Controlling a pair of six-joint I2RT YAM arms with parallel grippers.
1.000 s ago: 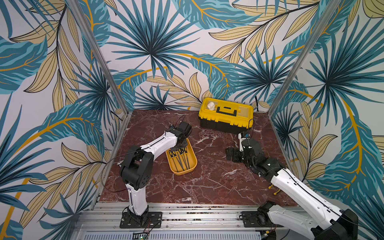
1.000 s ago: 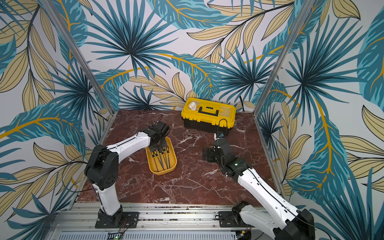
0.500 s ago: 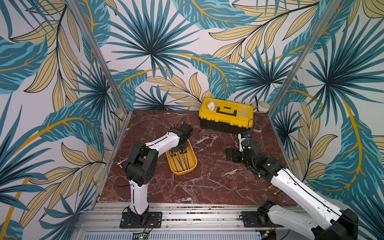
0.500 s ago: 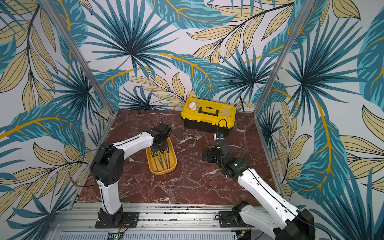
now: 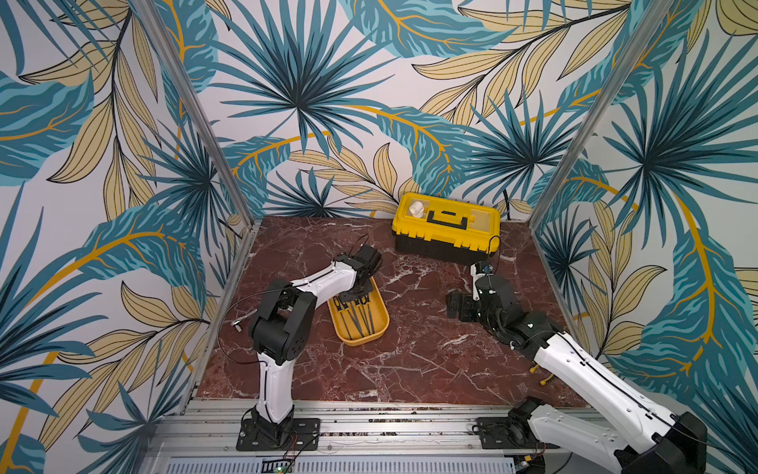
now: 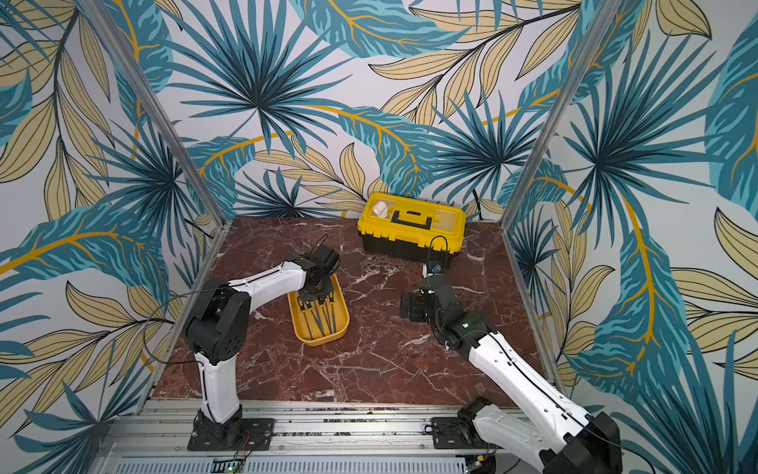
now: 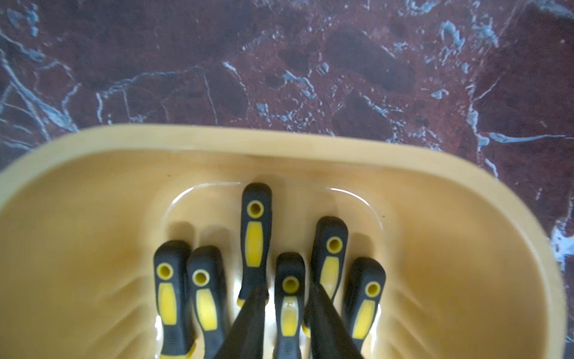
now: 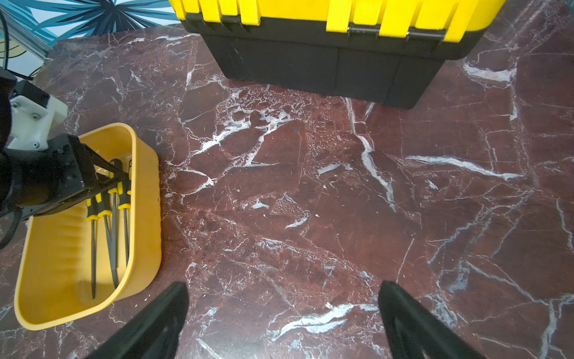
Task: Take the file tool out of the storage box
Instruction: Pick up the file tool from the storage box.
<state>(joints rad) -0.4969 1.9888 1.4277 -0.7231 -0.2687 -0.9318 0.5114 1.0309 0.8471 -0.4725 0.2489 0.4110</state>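
**Six files in the storage box, one handle between the closing left fingers**

Six black-and-yellow handles lay side by side in the storage box (image 7: 217, 136), the yellow tray on the red marble tabletop (image 5: 410, 361). From the left of the box, the left arm reached over its far end in both top views. The left gripper (image 7: 286, 287) was down inside the box, its fingers (image 7: 251, 314) partly open on either side of the file tool (image 7: 290, 317). The file tool lay on the box floor. The other files (image 7: 167, 295) crowded it closely, and each finger crossed over a neighbouring handle to reach it. In the right wrist view the thin grey blades ran toward the near end of the box (image 8: 146, 217).

Right of the box and well apart from it, the right gripper (image 8: 282, 284) hovered over bare marble with its fingers (image 8: 161, 310) spread wide, holding nothing. Beyond the box and to its right, against the back wall, stood the black toolbox (image 5: 447, 230), its yellow lid closed. A small white object (image 5: 416, 209) rested on the lid.
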